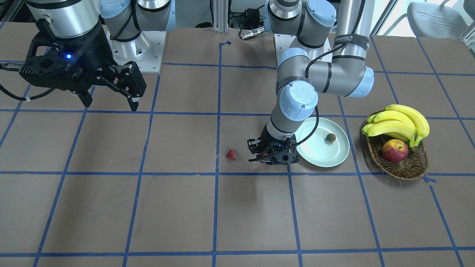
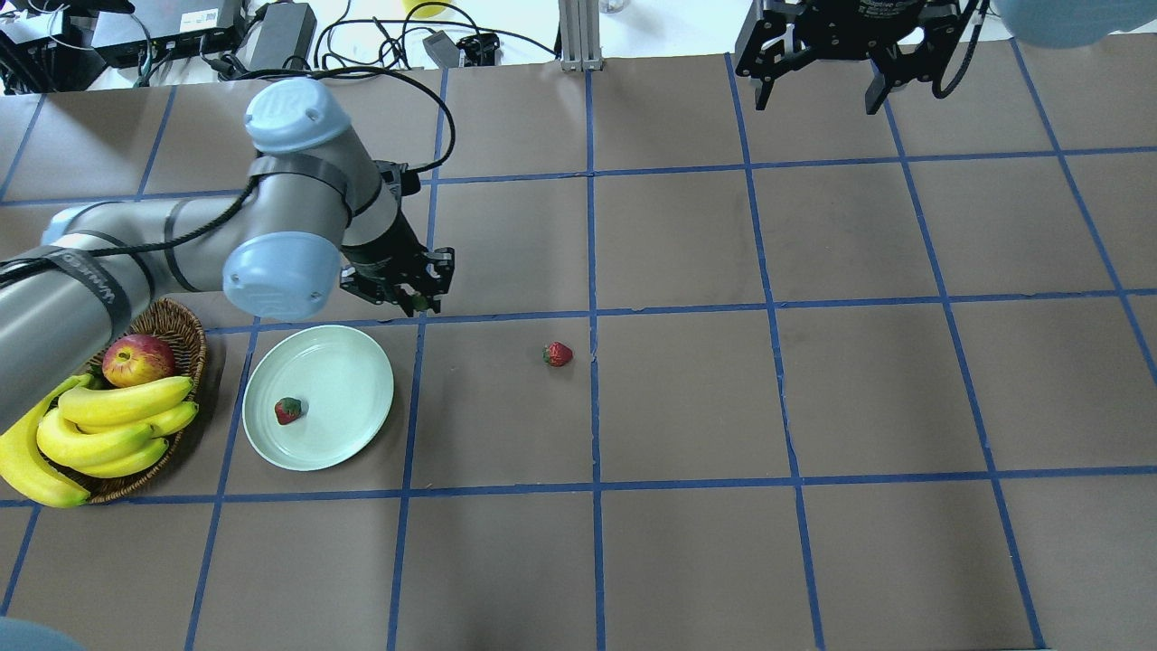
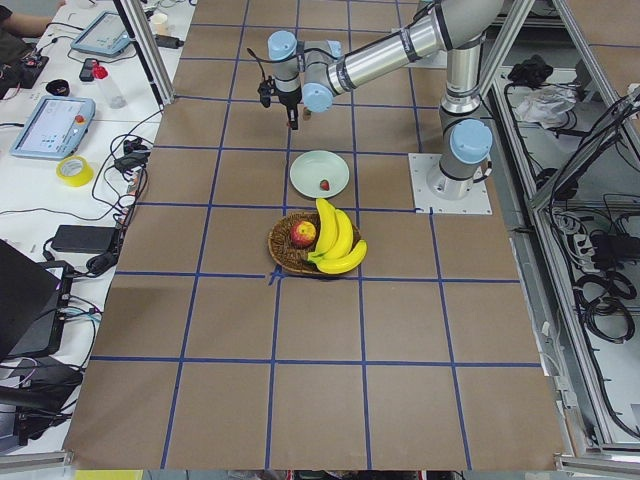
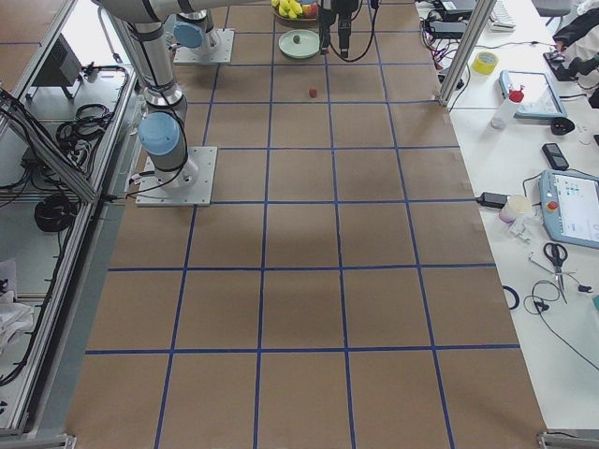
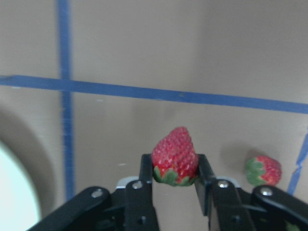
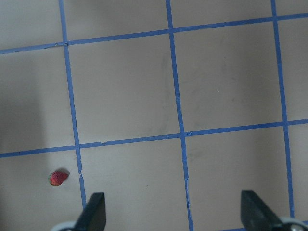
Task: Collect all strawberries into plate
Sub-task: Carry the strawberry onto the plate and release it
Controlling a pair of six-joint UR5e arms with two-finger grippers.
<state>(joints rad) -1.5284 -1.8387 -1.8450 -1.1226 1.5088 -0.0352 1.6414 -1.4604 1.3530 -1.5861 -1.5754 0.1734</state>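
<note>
Pinching is the word right now: your left gripper (image 5: 175, 164) has both fingers (image 5: 146, 169) pressed on the held strawberry (image 5: 174, 150), gripping its wide shoulders just by the green cap. The berry's long axis runs along the fingers, with the pointed tip sticking out past the fingertips and the cap tucked back between them. How high it hangs over the table (image 2: 687, 398) I can't tell you from these views.

Now outward. The plate (image 2: 362, 362) is the near thing. In the overhead view its rim sits just beside the fingers, to the robot's left. In the left wrist view it's the pale curve at the lower left corner. So the carry I'd expect from you is short: leftward, then a release over a bare part of the plate. The strawberry on the plate (image 2: 287, 410) lies toward the side away from the fingers, so I judge there's room to drop clear of it.

On the other side of the fingers, further off, the loose strawberry (image 2: 558, 353) lies alone on the table. Your left arm is the nearer one to it. The right gripper (image 2: 818, 99) hangs well away, fingers spread wide, holding nothing.
</note>
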